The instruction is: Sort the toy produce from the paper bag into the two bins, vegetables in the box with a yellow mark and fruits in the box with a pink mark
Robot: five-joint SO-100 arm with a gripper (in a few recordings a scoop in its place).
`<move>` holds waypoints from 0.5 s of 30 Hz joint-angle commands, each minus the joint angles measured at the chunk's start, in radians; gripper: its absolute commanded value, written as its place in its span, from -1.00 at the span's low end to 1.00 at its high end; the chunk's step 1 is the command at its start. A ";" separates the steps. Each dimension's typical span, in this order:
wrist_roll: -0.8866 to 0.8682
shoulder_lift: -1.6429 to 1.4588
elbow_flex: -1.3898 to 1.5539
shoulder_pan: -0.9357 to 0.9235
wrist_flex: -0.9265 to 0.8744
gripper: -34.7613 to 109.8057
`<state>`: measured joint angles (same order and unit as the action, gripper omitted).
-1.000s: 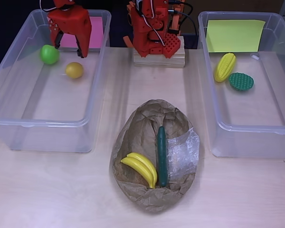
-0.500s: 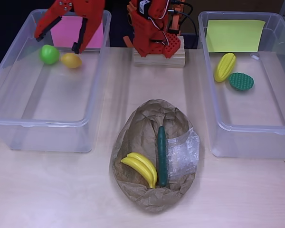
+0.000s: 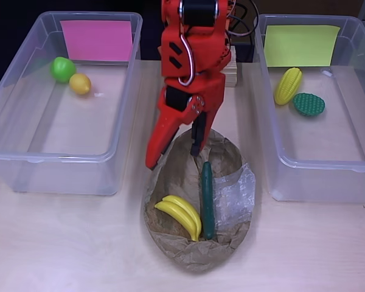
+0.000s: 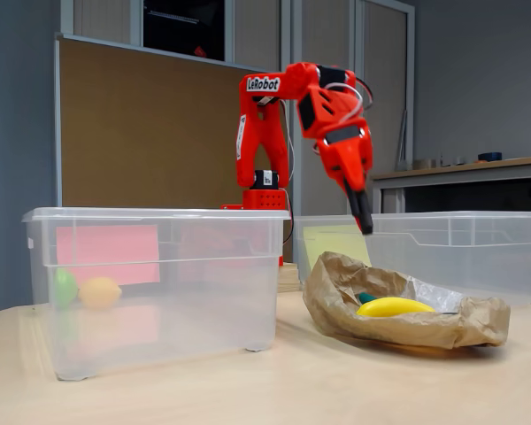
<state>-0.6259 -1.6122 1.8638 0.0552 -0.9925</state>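
Starting on the left of the overhead view: the pink-marked bin (image 3: 24, 131) has a green ball-shaped fruit (image 3: 62, 69) and a lemon (image 3: 80, 83) sitting right next to each other, touching or nearly so, near the back by the pink sheet (image 3: 97, 40). In the fixed view you can see both through the bin's (image 4: 159, 292) clear wall, low in its left corner.

Middle of the table (image 3: 61, 243): the red arm (image 3: 191, 55) reaches forward from its base, and the gripper (image 3: 175, 149) hangs over the back rim of the paper bag (image 3: 188, 255). Its jaws are spread apart with nothing between them. One long finger points down-left past the bag's edge, the shorter one sits over the bag's opening. From the fixed view the gripper (image 4: 363, 212) is pointing down, its tip clearly above the bag (image 4: 442, 328) and not touching it.

Inside the bag there's a banana bunch (image 3: 181, 214) on the left and a dark green cucumber (image 3: 207, 199) lying lengthwise just beside it, plus some clear plastic (image 3: 234, 194) to the right.

Right side: the yellow-marked bin (image 3: 310, 176) holds a corn cob (image 3: 288, 86) and a flat green bumpy veggie (image 3: 308, 104), close together near the yellow sheet (image 3: 301, 45).
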 commanded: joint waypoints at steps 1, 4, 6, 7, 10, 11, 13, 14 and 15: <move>-0.049 0.129 -0.114 0.044 0.003 0.16; -0.060 0.270 -0.224 0.057 -0.003 0.16; -0.071 0.365 -0.302 0.057 -0.020 0.16; -0.072 0.411 -0.337 0.057 -0.031 0.16; -0.071 0.525 -0.434 0.051 -0.061 0.17; -0.067 0.554 -0.459 0.048 -0.071 0.17; -0.061 0.601 -0.503 0.044 -0.092 0.16; -0.057 0.624 -0.526 0.044 -0.104 0.15; -0.054 0.644 -0.546 0.049 -0.112 0.13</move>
<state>-0.6719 -0.9848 1.3821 0.0874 -1.0646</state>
